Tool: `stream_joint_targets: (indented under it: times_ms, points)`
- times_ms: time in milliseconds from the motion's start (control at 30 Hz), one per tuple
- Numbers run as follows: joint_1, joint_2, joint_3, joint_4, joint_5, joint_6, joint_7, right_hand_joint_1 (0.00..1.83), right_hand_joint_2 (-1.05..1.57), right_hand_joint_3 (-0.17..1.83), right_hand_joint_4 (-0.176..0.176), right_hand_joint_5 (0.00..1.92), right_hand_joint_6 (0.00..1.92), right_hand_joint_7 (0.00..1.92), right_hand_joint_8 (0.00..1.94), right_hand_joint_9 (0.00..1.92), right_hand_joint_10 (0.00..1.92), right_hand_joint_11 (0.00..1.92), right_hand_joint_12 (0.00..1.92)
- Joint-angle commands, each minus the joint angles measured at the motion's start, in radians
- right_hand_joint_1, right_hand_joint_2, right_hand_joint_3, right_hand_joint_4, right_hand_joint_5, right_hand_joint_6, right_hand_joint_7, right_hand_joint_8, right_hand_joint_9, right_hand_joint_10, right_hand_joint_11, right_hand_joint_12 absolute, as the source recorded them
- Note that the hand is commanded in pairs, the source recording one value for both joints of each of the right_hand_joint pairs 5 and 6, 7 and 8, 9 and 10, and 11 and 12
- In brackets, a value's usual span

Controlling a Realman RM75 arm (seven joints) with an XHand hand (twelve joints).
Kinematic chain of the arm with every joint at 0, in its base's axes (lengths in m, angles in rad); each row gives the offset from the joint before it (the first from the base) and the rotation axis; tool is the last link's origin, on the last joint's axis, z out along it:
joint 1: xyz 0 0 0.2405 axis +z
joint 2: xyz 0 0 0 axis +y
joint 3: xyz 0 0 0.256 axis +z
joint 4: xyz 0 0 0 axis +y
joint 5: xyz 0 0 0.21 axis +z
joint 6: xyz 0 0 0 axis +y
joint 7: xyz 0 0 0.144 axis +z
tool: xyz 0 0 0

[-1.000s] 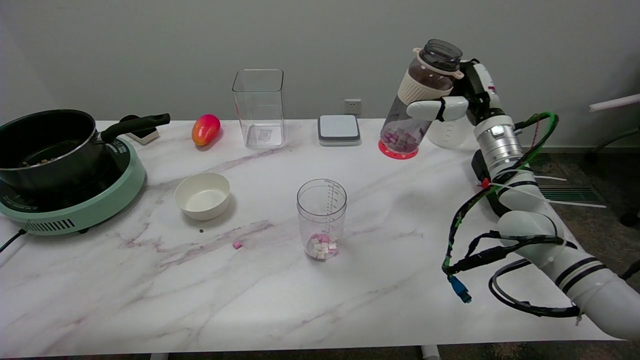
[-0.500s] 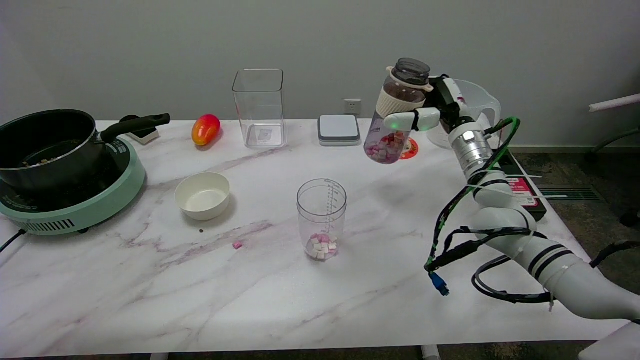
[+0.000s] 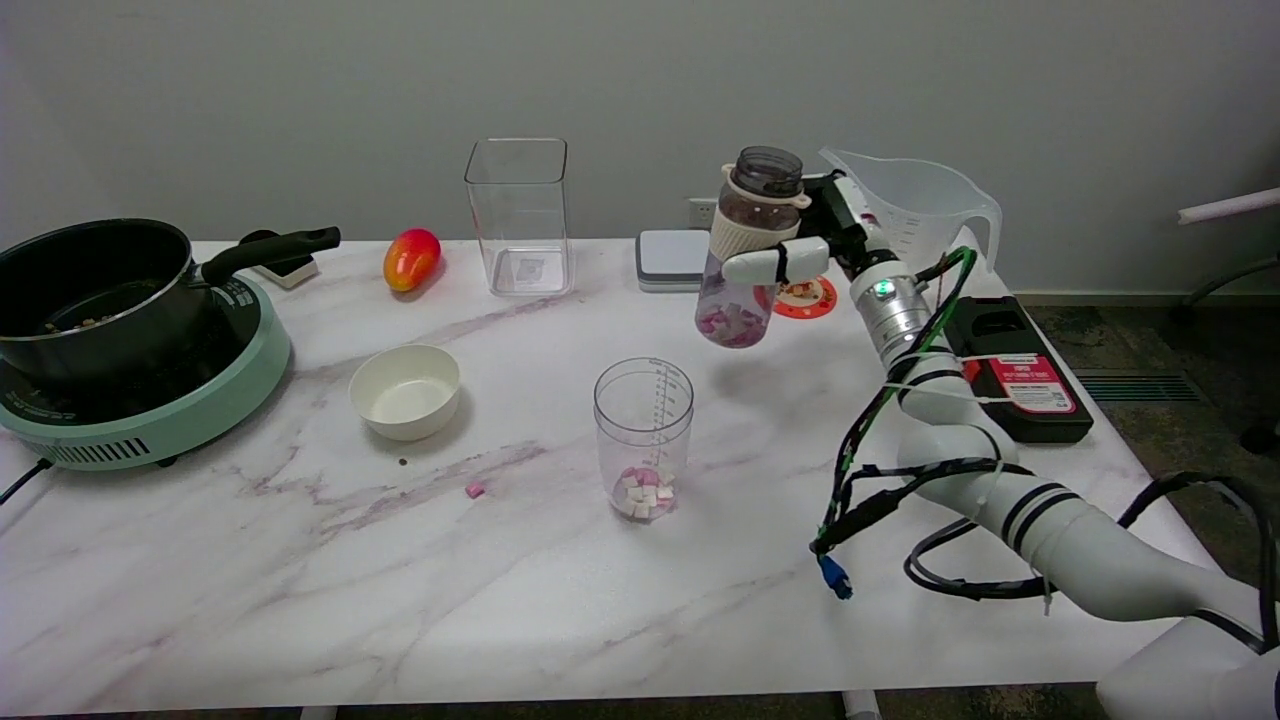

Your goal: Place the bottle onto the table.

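Observation:
A clear bottle (image 3: 742, 250) with a dark open neck, a cream ribbed sleeve and pink and white cubes at its bottom hangs nearly upright in the air above the marble table (image 3: 500, 580). My right hand (image 3: 800, 245) grips it round the sleeve from the right, a white finger wrapped across its front. The bottle sits above and right of the clear measuring cup (image 3: 643, 435), which holds some of the same cubes. A red coaster (image 3: 806, 297) lies on the table just behind the bottle.
A white bowl (image 3: 405, 390), a loose pink cube (image 3: 474, 490), a pot on a green cooker (image 3: 120, 340), a mango (image 3: 411, 258), a tall clear box (image 3: 518, 215), a grey scale (image 3: 672, 260), a clear jug (image 3: 915, 215) and a black device (image 3: 1015, 372) stand around.
My right hand has carried the bottle left and lower, from above the red coaster toward the table's middle. The jug and the black device behind the arm have come into sight.

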Motion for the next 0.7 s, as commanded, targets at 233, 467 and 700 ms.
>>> stream_joint_targets:
  times_ms: [233, 467, 700]
  points:
    - [0.09, -0.15, -0.065, -0.285, -0.166, 0.195, -0.023, 1.15, 1.57, 0.23, 0.0, 1.92, 1.92, 1.82, 1.82, 1.56, 1.56, 1.38, 1.38]
    - [0.096, -0.161, -0.063, -0.341, -0.185, 0.236, -0.072, 1.15, 1.57, 0.23, 0.0, 1.92, 1.92, 1.85, 1.85, 1.58, 1.58, 1.41, 1.41]
    - [0.115, -0.174, -0.054, -0.396, -0.173, 0.271, -0.082, 1.15, 1.57, 0.24, 0.0, 1.92, 1.92, 1.86, 1.86, 1.59, 1.59, 1.42, 1.42]
